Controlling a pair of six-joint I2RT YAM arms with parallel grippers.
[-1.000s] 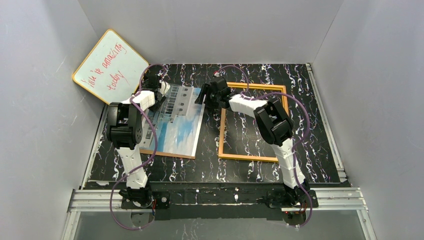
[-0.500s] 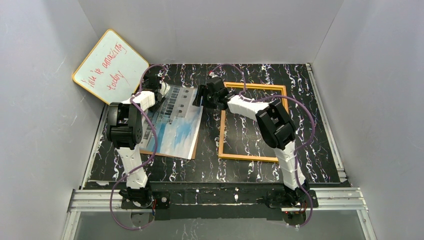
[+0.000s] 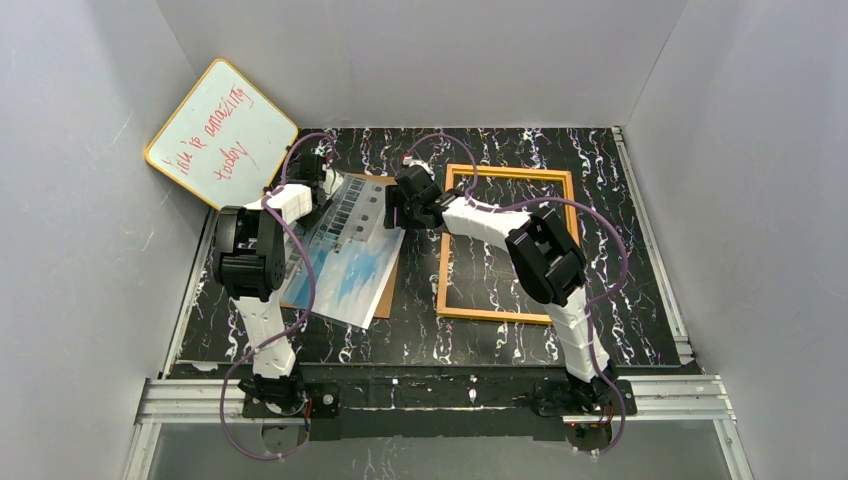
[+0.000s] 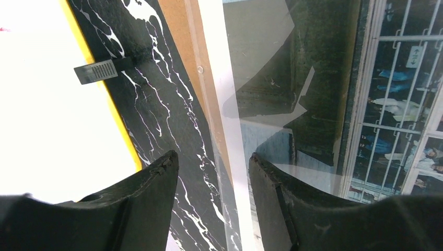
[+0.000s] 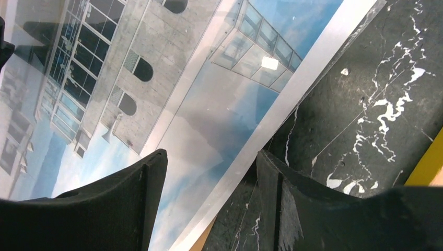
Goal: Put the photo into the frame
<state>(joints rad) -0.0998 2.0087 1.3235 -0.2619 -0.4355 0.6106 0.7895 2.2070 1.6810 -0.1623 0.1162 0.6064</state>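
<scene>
Left gripper (image 4: 211, 175): jaws wide, nothing held. The white border of the photo (image 3: 350, 255) and the edge of the brown backing board (image 4: 190, 47) run between its fingers, close below them.

Right gripper (image 5: 211, 172): jaws also wide and empty, straddling the print's opposite edge. The print is face up under the gripper and sits skewed on the board. The frame (image 3: 441, 280) lies flat on the tabletop (image 3: 420, 335), just to the right of this gripper and not touching the photo.

Risks, as judged:
- Closing here could pinch paper and board together, so both lift.
- The sheet looks glossy and thin — a grip on one edge may crease it.
- Uneven pull between the two grippers could buckle or tear the print.
- A sagging print could catch the frame's near rail — the frame might slide.
</scene>
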